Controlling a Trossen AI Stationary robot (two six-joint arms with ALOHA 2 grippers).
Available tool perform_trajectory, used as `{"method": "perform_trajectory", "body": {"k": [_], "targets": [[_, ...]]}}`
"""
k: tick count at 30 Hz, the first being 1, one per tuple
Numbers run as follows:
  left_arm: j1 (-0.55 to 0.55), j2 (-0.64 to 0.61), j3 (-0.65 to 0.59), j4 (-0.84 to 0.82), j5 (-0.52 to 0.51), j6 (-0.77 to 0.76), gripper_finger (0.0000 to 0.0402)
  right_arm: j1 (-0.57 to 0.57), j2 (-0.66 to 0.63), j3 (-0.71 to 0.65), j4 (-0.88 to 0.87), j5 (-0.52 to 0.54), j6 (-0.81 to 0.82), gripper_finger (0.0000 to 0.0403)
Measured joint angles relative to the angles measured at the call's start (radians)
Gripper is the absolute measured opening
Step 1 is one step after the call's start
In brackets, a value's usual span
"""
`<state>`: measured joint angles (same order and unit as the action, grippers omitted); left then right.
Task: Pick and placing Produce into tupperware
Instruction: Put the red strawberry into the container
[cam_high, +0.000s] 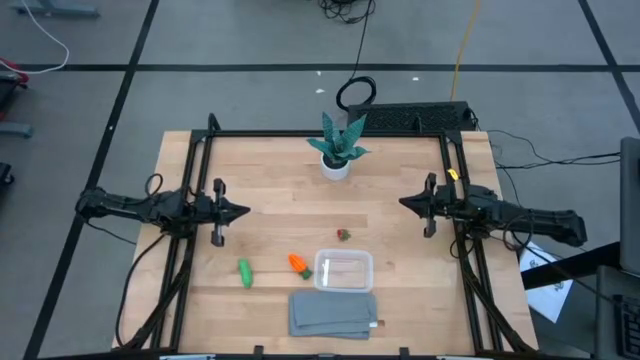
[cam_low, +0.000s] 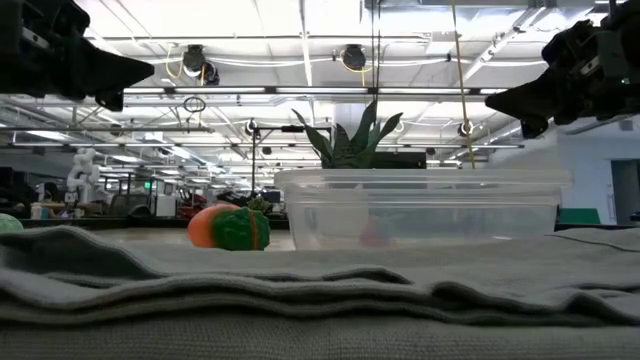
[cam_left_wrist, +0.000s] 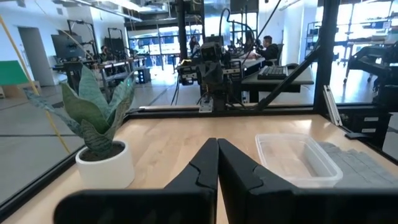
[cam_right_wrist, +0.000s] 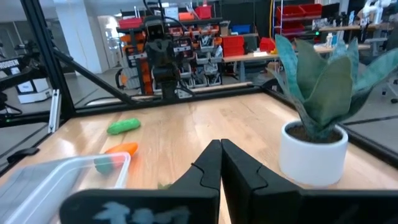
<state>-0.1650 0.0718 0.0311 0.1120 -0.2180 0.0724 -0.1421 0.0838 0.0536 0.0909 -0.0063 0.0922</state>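
The clear tupperware (cam_high: 344, 270) stands on the table near its front edge; it also shows in the low view (cam_low: 420, 208). The orange carrot (cam_high: 298, 263) lies just left of it, the green piece (cam_high: 245, 272) farther left, the small reddish berry (cam_high: 344, 235) behind the box. My left gripper (cam_high: 243, 211) is shut and empty, above the table's left side. My right gripper (cam_high: 404, 203) is shut and empty, above the right side. Both point toward the table's middle.
A teal plant in a white pot (cam_high: 337, 150) stands at the table's far middle. A flat grey folded cloth (cam_high: 333, 314) lies at the front edge, just before the box. A black frame (cam_high: 300, 134) runs around the table.
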Motion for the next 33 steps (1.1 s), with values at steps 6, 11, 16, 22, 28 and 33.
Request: {"method": "perform_trajectory", "body": {"k": [6,11,16,22,28,33], "targets": [[0.000,0.000,0.000,0.012,0.000,0.024,0.0010,0.000,0.132,0.006,0.119,0.000,-0.002,0.0000],[0.000,0.000,0.000,0.021,-0.001,0.053,0.0010,0.000,0.265,0.054,0.200,0.000,-0.006,0.0000],[0.000,0.000,0.000,0.021,-0.002,0.064,0.0010,0.000,0.405,0.106,0.299,-0.007,-0.020,0.0000],[0.000,0.000,0.000,0.022,-0.020,0.065,0.0010,0.000,0.570,0.218,0.311,-0.026,-0.056,0.0000],[0.000,0.000,0.000,0.031,-0.020,0.110,0.0010,0.000,0.731,0.339,0.310,-0.032,-0.080,0.0000],[0.000,0.000,0.000,0.080,-0.020,0.109,0.0010,0.000,0.864,0.454,0.310,-0.105,-0.090,0.0000]]}}
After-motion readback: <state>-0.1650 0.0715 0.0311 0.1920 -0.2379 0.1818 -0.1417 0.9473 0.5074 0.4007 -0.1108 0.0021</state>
